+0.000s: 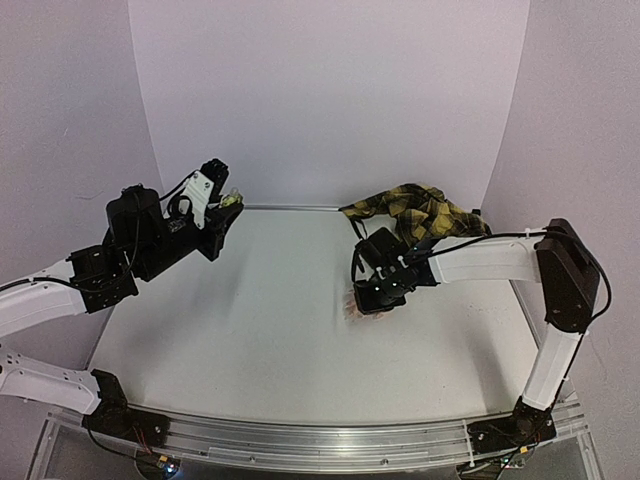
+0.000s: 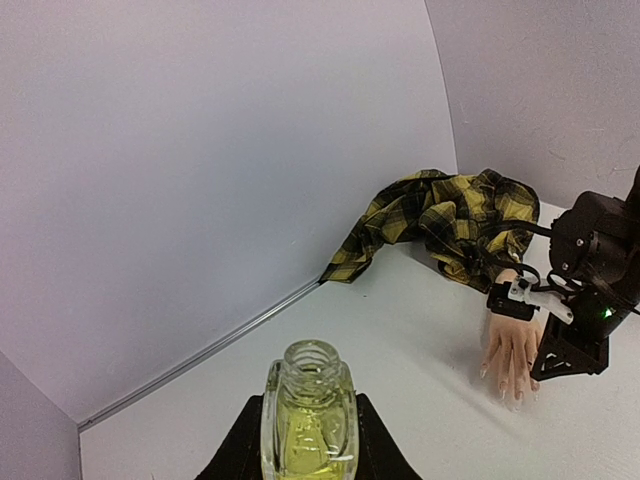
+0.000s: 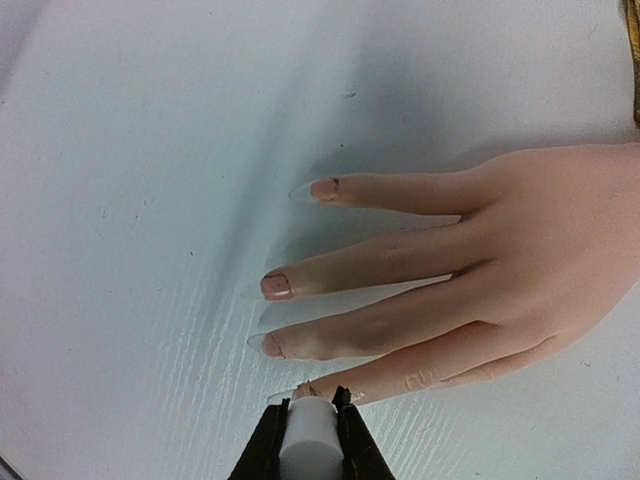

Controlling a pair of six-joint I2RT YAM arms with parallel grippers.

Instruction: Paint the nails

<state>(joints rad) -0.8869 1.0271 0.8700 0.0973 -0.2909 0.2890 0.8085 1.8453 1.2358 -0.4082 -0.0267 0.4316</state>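
Looking down, we see the skin-coloured mannequin hand (image 3: 520, 250) flat on the white bench (image 1: 250, 330), its small nails (image 3: 276, 287) just beside our right tool (image 1: 372, 298), which clamps a white cylindrical cap (image 3: 310, 450). Our left tool (image 2: 308, 455), well apart, grips an uncapped glass bottle (image 2: 308, 395) of yellowish liquid.

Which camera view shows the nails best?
The right wrist view: the nails appear close up, four of them sharp and easy to tell apart. The left wrist view shows the hand far off, its nails barely visible. In the top view the hand is mostly hidden under the right gripper.
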